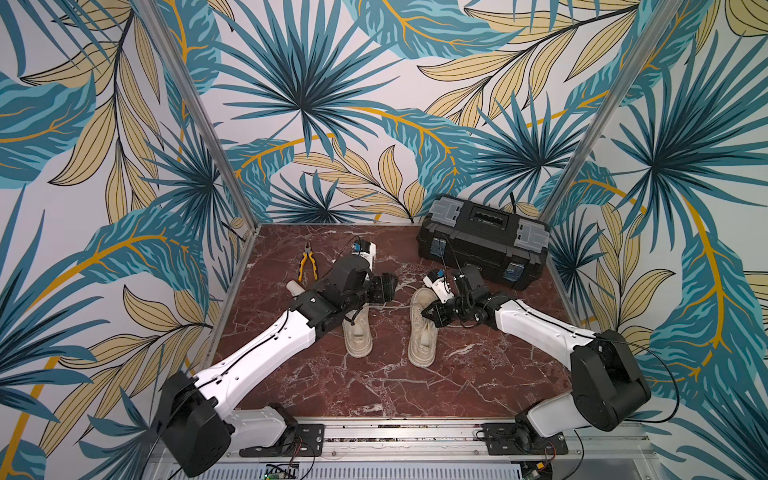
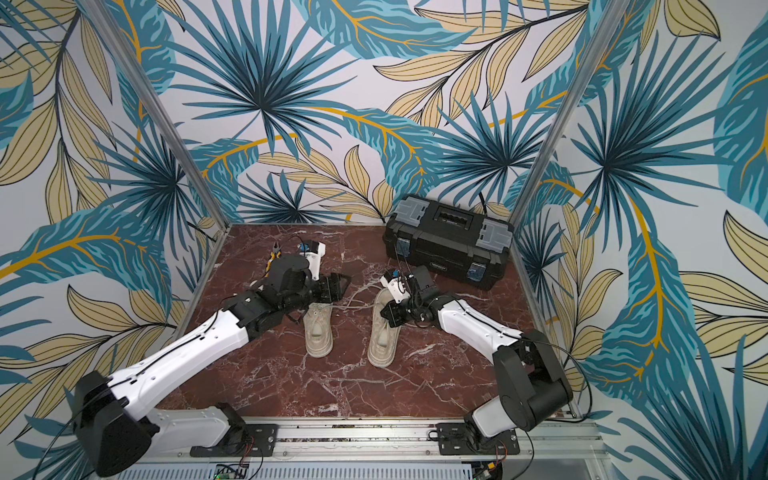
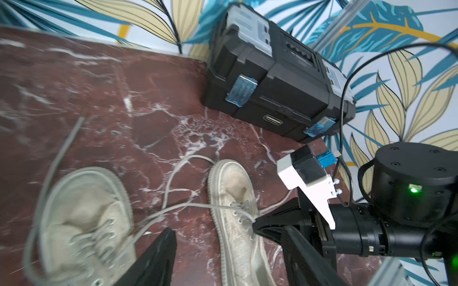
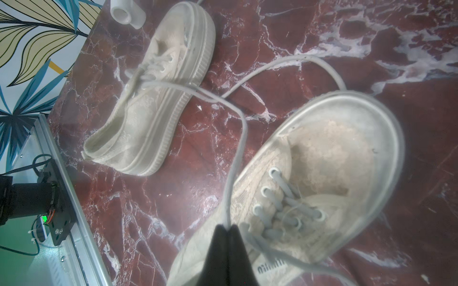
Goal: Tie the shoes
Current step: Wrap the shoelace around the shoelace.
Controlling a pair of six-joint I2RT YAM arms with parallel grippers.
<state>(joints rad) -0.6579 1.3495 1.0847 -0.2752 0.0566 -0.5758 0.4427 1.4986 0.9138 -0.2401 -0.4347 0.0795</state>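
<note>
Two beige shoes lie side by side on the red marble table [image 1: 374,386]: the left shoe [image 1: 356,336] [image 3: 84,215] and the right shoe [image 1: 422,340] [image 4: 329,161]. Their laces are untied. My right gripper [image 1: 424,312] [image 4: 229,226] is over the right shoe's eyelets, shut on a lace [image 4: 238,153] that stretches across to the left shoe's eyelets. My left gripper [image 1: 390,286] [image 3: 229,230] hovers open above the gap between the toes, with nothing between its fingers. Another lace [image 3: 62,151] shows blurred beside the left shoe.
A black toolbox [image 1: 482,245] stands at the back right. Yellow-handled pliers [image 1: 307,262] and a white tube [image 1: 296,287] lie at the back left, behind the left arm. A loose lace loop [image 4: 309,59] lies on the table past the toes.
</note>
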